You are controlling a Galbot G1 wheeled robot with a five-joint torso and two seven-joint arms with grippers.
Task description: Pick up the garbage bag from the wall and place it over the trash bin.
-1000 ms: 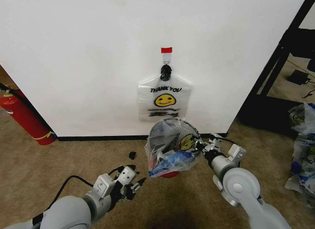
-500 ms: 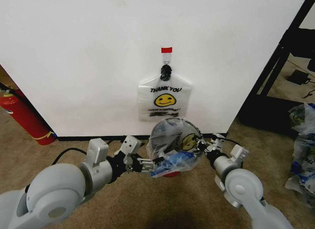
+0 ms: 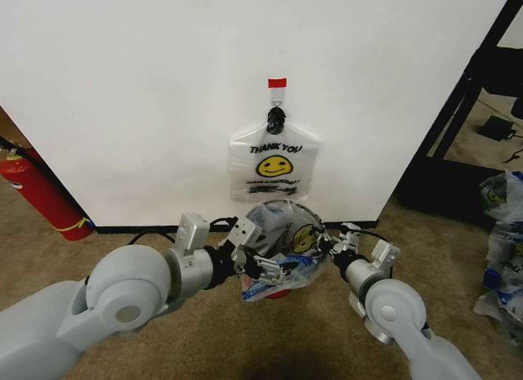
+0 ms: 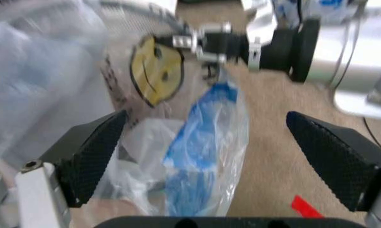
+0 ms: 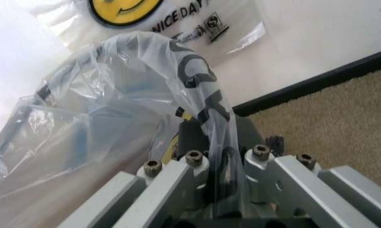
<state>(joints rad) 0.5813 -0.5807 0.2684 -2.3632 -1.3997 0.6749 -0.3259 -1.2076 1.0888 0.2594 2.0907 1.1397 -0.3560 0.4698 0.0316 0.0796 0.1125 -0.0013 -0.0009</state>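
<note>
**Thin bag could tear or slip off the rim**

Our right hand (image 3: 321, 239) pinches the garbage bag (image 3: 278, 253) over the trash bin (image 3: 279, 292); our left hand (image 3: 263, 270) gapes wide around its blue handle. Uneven pulling may rip it or tip the bin. A second bag (image 3: 273, 162) on the wall (image 3: 147, 102) reads "THANK YOU"

Left arm is reaching forward and inward from the robot's left, its gripper (image 3: 270, 271) pointing toward the centre with jaws spread wide apart. Right arm is reaching in from the opposite side, its gripper (image 3: 321, 241) pinching a fold of the garbage bag (image 3: 282, 233) between closed jaws.
</note>
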